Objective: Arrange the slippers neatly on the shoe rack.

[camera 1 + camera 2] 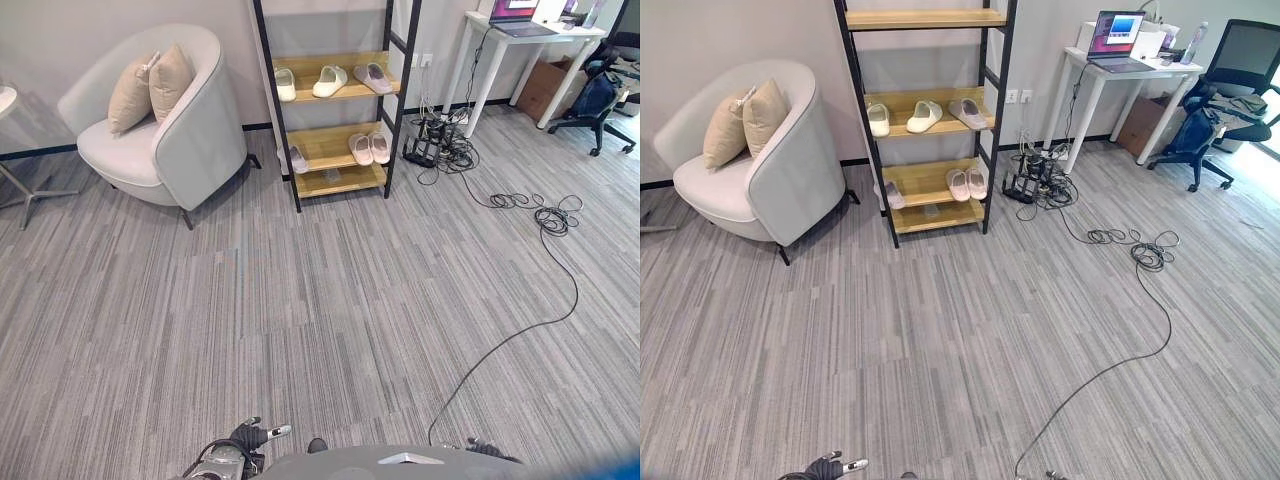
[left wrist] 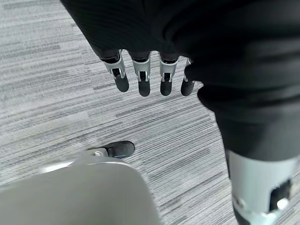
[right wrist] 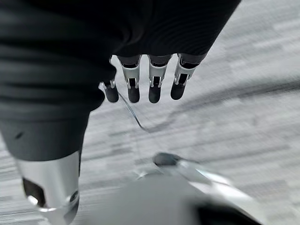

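Note:
The black-framed shoe rack (image 1: 395,95) with wooden shelves stands against the far wall. Its middle shelf carries three pale slippers: a white one (image 1: 285,84), a cream one (image 1: 329,80) and a pinkish one (image 1: 373,77), each pointing a different way. One shelf lower, a pink pair (image 1: 369,148) sits side by side at the right, and a single slipper (image 1: 297,158) lies at the left end, partly over the edge. My left hand (image 2: 143,77) hangs low over the carpet, far from the rack, fingers straight and holding nothing. My right hand (image 3: 154,84) hangs the same way, open and empty.
A white armchair (image 1: 190,130) with two beige cushions stands left of the rack. A white desk (image 1: 520,40) with a laptop, a cardboard box and an office chair (image 1: 600,100) are at the right. Tangled cables (image 1: 545,215) lie on the carpet right of the rack.

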